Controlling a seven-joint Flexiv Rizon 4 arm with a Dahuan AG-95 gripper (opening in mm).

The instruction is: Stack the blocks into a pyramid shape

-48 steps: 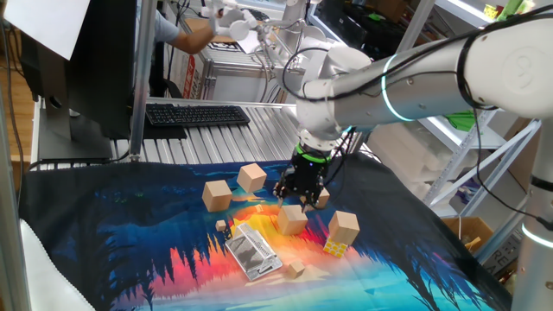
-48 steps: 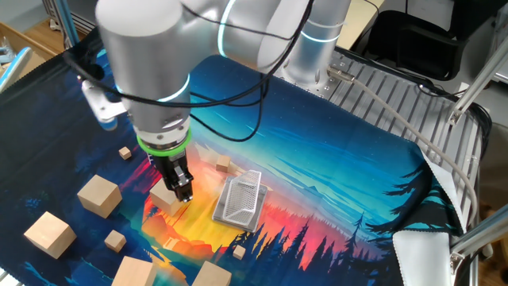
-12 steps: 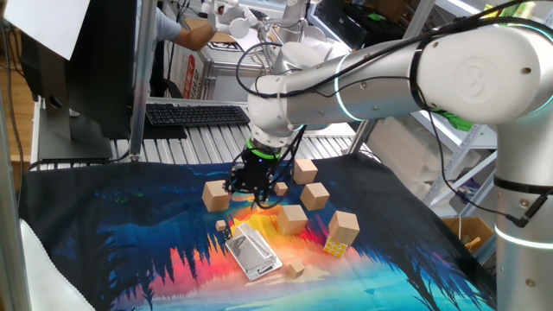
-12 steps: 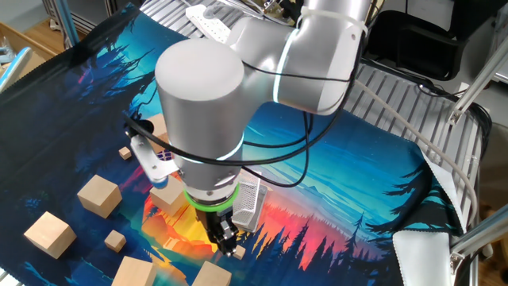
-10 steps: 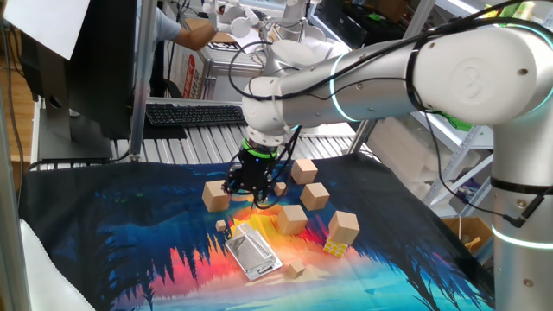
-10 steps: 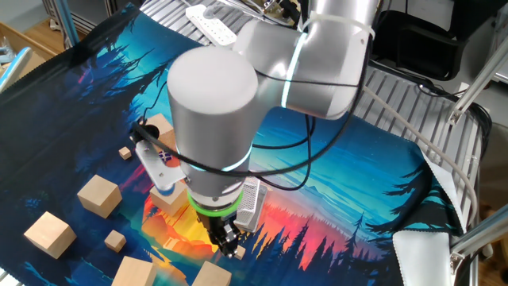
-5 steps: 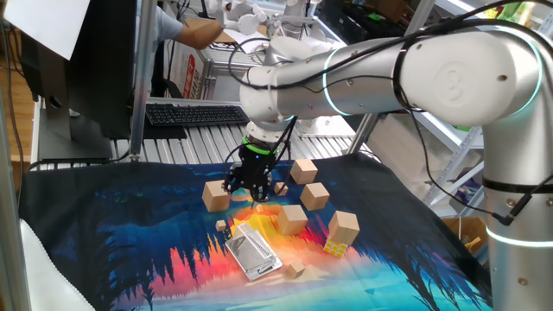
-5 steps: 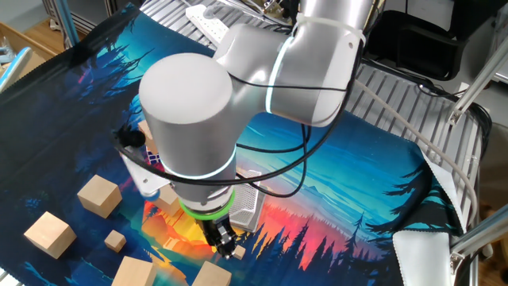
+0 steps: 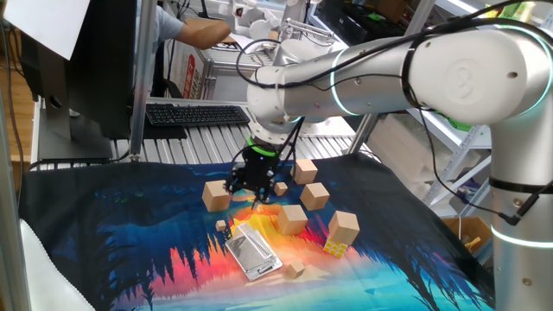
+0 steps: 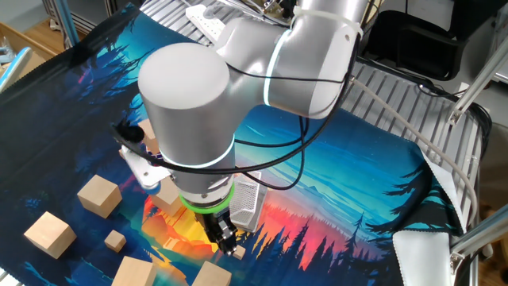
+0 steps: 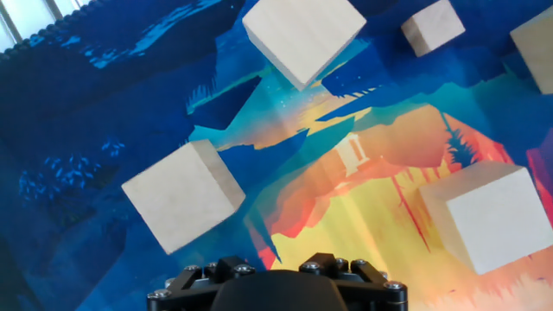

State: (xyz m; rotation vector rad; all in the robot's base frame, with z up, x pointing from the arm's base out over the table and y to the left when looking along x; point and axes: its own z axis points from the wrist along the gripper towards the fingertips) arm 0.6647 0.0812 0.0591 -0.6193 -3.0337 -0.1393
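Several plain wooden blocks lie apart on the painted cloth, none on another block. In one fixed view they are a left block [image 9: 216, 195], a back block [image 9: 303, 170], two middle ones [image 9: 314, 195] [image 9: 292, 218], and one [image 9: 343, 227] resting on the puzzle cube [image 9: 335, 248]. My gripper [image 9: 251, 187] hangs low over the cloth between the left block and the others, open and empty. The hand view shows blocks to the left [image 11: 183, 195], ahead [image 11: 302, 34] and to the right [image 11: 488, 216], with nothing between the fingers. In the other fixed view the gripper [image 10: 224, 235] points down beside the metal grater.
A metal grater [image 9: 253, 250] lies just in front of the gripper. Tiny wooden cubes sit nearby [image 9: 223, 226] [image 9: 295, 269] [image 10: 115, 240]. A keyboard [image 9: 197, 114] and a metal grille lie behind the cloth. The arm's big links [image 10: 214, 95] hide part of the cloth.
Since the earliest frames the gripper has travelled left, away from the block cluster. Over the last second it has stayed nearly in place while the arm's upper links turned slightly.
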